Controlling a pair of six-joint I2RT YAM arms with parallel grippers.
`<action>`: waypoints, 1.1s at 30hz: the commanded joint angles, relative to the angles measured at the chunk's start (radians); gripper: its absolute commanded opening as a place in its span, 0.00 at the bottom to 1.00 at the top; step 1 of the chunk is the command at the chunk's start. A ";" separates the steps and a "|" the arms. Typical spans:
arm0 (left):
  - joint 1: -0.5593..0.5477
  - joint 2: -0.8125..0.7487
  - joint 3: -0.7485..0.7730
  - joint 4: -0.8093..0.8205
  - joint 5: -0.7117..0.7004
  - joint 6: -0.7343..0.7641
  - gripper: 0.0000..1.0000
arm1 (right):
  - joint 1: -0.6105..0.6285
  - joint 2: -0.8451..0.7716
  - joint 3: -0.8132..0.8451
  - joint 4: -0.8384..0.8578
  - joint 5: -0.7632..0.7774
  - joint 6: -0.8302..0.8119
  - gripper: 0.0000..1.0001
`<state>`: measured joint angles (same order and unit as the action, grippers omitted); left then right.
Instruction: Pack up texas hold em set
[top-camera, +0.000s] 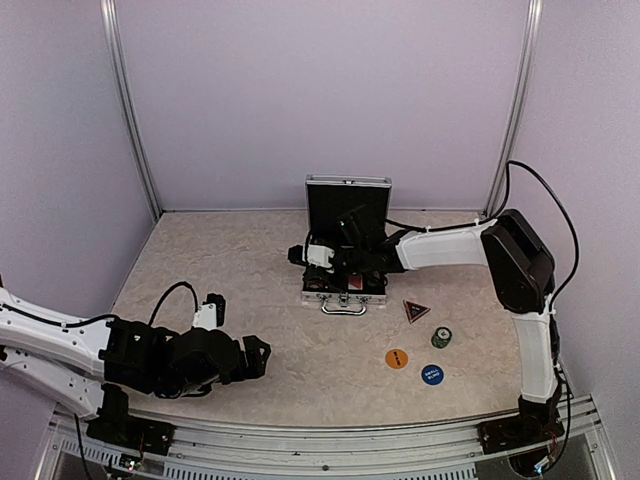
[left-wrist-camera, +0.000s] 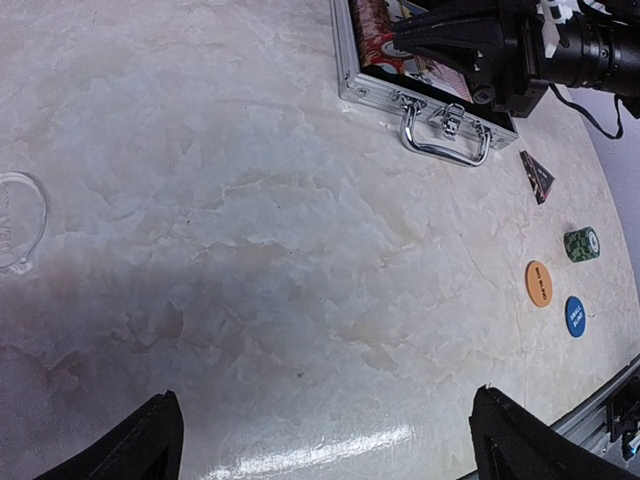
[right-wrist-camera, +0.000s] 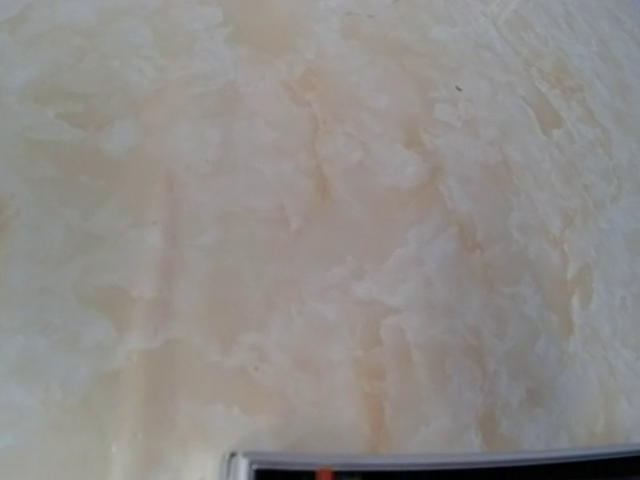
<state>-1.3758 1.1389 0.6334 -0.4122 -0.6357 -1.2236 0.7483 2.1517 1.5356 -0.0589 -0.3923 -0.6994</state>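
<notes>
1. Lilac walls (top-camera: 250, 100) are enclosing a pale marbled table (top-camera: 230, 260).
2. The silver case (top-camera: 346, 203) is standing open at the middle of the table, nearer the far edge. Its lid is standing upright and its handle (left-wrist-camera: 445, 145) is facing the near edge.
3. The right gripper (left-wrist-camera: 402, 32) is reaching over the left end of the case, just above a row of red chips (left-wrist-camera: 375, 25). Its fingers are closed; whether they are pinching something cannot be told.
4. The left gripper (left-wrist-camera: 330, 445) is hovering over bare table toward the near-left corner. Its fingers are spread wide and are carrying nothing.
5. Judged step: the right arm is working inside the case tray. Doing this well is likely meaning:
   - keeping the fingers off the upright lid;
   - lowering straight into the compartment;
   - leaving every piece sitting below the rim, so the lid is closing flat later.
6. Count, lying outside the case toward the right edge:
   - one dark triangle (top-camera: 416, 310);
   - one green-and-white chip (top-camera: 441, 337), possibly a short stack;
   - one orange disc (top-camera: 397, 358);
   - one blue disc (top-camera: 432, 374).
7. One case is showing. The number of red chips is too hidden to count.
8. One clear ring (left-wrist-camera: 15, 220) is lying near the left gripper. Its kind cannot be told.
</notes>
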 joint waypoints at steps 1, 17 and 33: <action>-0.006 -0.002 -0.010 0.010 -0.007 0.002 0.99 | -0.010 0.030 0.011 -0.018 -0.015 -0.005 0.00; -0.006 -0.006 -0.021 0.013 -0.009 0.000 0.99 | -0.010 0.059 0.012 -0.021 0.042 -0.009 0.00; -0.006 -0.007 -0.026 0.018 -0.009 -0.001 0.99 | -0.011 0.041 0.024 -0.024 0.099 0.011 0.27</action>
<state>-1.3758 1.1385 0.6174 -0.4072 -0.6361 -1.2236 0.7448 2.1979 1.5402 -0.0631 -0.3244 -0.7002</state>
